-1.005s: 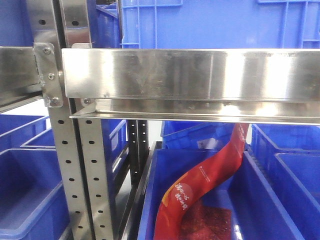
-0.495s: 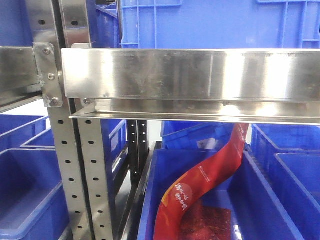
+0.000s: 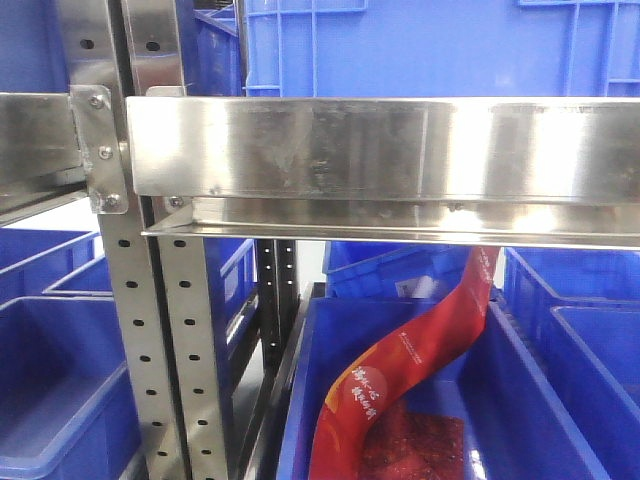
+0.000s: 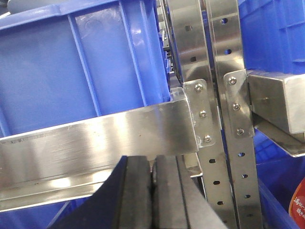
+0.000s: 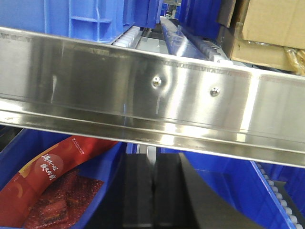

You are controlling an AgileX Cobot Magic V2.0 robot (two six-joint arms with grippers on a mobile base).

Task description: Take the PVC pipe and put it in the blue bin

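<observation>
Left wrist-mounted view showing the left fingers [image 4: 151, 193] pressing pad to pad, gripping nothing, hovering just below a steel shelf rail [image 4: 95, 138] carrying a blue bin [image 4: 81, 62]. Right fingers [image 5: 153, 193] likewise sitting closed and empty under another steel rail [image 5: 152, 90] — apparently tucked for travel, not grasping. Lying below, a red snack packet [image 3: 400, 370] inside a lower blue bin [image 3: 520, 400]. PVC pipe not appearing anywhere — probably needing searching along the rack first.
</observation>
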